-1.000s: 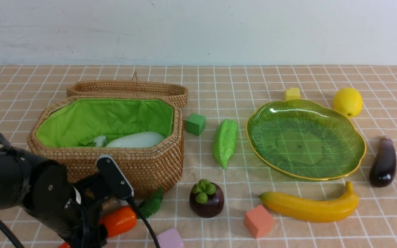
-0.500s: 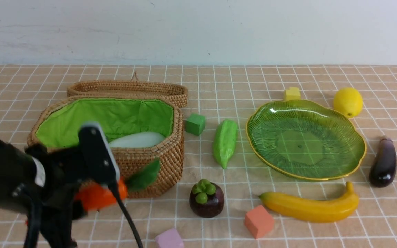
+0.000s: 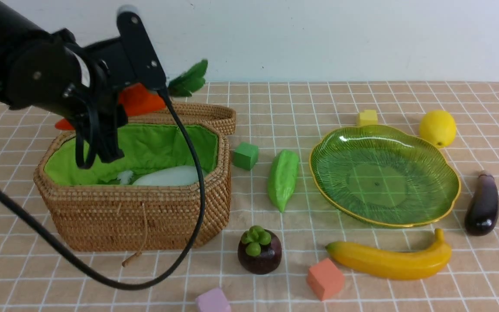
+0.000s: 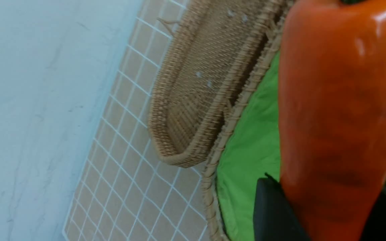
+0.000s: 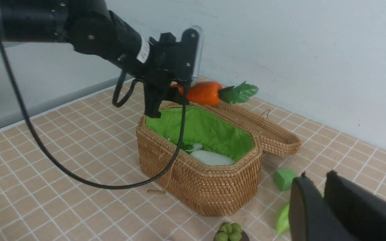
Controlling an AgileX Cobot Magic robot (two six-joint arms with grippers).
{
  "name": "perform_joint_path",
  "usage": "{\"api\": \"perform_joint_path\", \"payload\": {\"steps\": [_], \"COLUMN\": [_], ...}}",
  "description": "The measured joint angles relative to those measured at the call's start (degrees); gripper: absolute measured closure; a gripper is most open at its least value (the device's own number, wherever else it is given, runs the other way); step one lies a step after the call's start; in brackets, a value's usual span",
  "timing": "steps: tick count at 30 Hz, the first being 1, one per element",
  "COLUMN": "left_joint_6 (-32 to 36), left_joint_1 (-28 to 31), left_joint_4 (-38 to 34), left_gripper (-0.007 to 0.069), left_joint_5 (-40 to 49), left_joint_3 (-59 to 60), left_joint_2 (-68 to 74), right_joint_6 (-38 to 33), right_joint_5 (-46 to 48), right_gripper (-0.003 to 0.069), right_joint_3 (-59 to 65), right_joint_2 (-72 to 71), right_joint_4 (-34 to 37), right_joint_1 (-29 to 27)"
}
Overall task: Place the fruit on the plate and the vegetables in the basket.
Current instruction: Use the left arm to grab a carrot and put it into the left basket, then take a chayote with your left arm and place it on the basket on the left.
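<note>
Front view has the left tool [image 3: 111, 112] clamped on the carrot [image 3: 143, 102], holding it roughly level above the back rim of the basket [image 3: 137, 216], with its leaves pointing out past the basket's far corner. To my eye it's a hard, glossy piece, light but probably slick, so a hold round the orange body rather than the leaves seems right. The tool grips near mid-body, and the tapered tip pokes out the other side. The radish [image 3: 169, 175] lies inside the basket.

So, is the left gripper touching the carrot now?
Touching. In the left wrist view, black fingers of the left gripper press both sides of the carrot.
</note>
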Motion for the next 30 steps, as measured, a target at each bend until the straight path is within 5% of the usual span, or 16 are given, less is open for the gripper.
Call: {"api": "perform_joint_path", "payload": {"steps": [8,13,16,17,21,23,30], "left_joint_6": [-0.1,-6.1,-17.1,-20.0,-23.3,-26.6,-31.8], "left_joint_1": [0.0,0.0,-0.8,-2.1,-8.1,-11.0,-12.9], "left_joint_4": [2.0,-4.2,-17.3,-23.2,-31.0,-33.0,-33.8], "left_gripper": [-0.0008,-0.0021,0.0113,0.0214,0.0534,0.0631,0.0602], "left_joint_5": [-1.1,2.0,5.5,6.5,11.0,14.9,27.2], "left_joint_3": [-0.2,-0.2,-0.2,-0.2,-2.3,-6.0,-25.9], "left_joint_2": [1.1,0.4,-1.1,-2.0,-2.6,-0.8,14.0], "right_joint_6": [0.0,0.2,3.2,4.9,9.2,11.6,17.0], "right_joint_5": [0.8,0.9,2.0,3.0,6.0,7.4,11.7], "right_gripper": [0.0561,0.0559,0.0558,0.0558,0.0555,0.0553,0.0550], "right_joint_3": [0.0,0.0,0.0,0.0,0.0,0.0,0.0], "right_joint_2": [0.0,0.0,0.0,0.0,0.0,0.0,0.0], "right_joint_4": [-0.1,-0.1,-0.3,-1.2,-4.9,-7.2,-11.3], "right_joint_1": [0.0,0.0,0.0,0.0,0.0,0.0,0.0]}}
